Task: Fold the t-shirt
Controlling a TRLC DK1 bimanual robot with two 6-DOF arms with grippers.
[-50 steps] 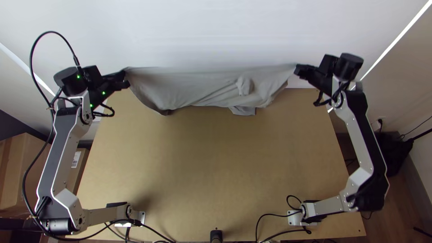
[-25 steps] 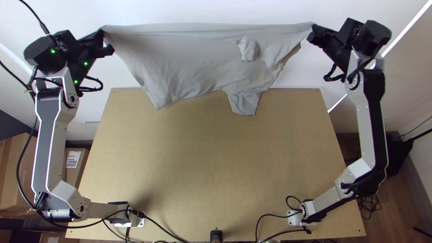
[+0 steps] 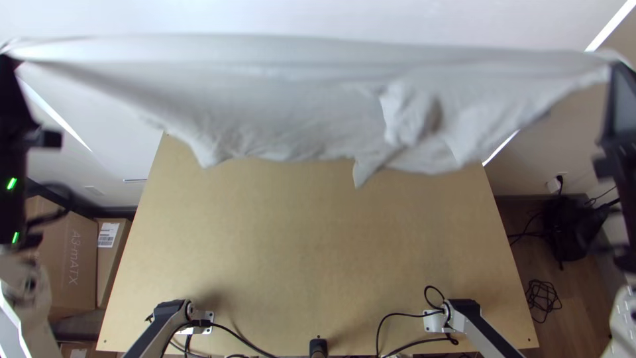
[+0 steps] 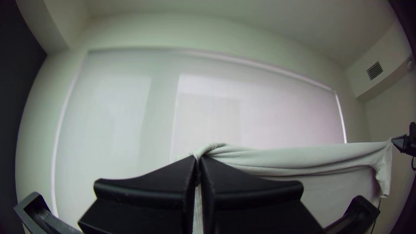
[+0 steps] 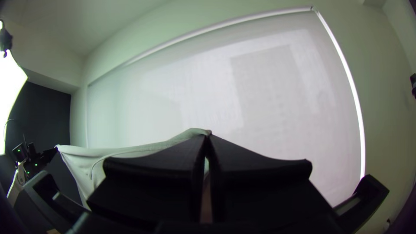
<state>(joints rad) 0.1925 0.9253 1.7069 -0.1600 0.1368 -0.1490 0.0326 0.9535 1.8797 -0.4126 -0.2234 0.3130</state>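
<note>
High above the table's far part, the light grey t-shirt (image 3: 285,99) hangs stretched between both grippers, its upper edge taut and lower part loose, with a bunched bit toward the right. At the top view's left edge is my left gripper (image 3: 13,59); the left wrist view has the left gripper (image 4: 198,158) shut on one end of the cloth (image 4: 277,160). My right gripper (image 3: 616,66) is at the opposite edge, and in the right wrist view the right gripper (image 5: 207,136) is shut on the other end of the shirt (image 5: 130,151).
Below the shirt lies the wooden table (image 3: 298,245), with cables (image 3: 397,318) along its near edge by the arm bases. Cardboard boxes (image 3: 69,255) stand on the floor left of it. A dark bag (image 3: 563,229) is at the right.
Both grippers have risen toward the camera and spread farther apart, lifting the shirt with them. The cloth was low by the table's far edge and is now much higher, its upper edge pulled wide.
</note>
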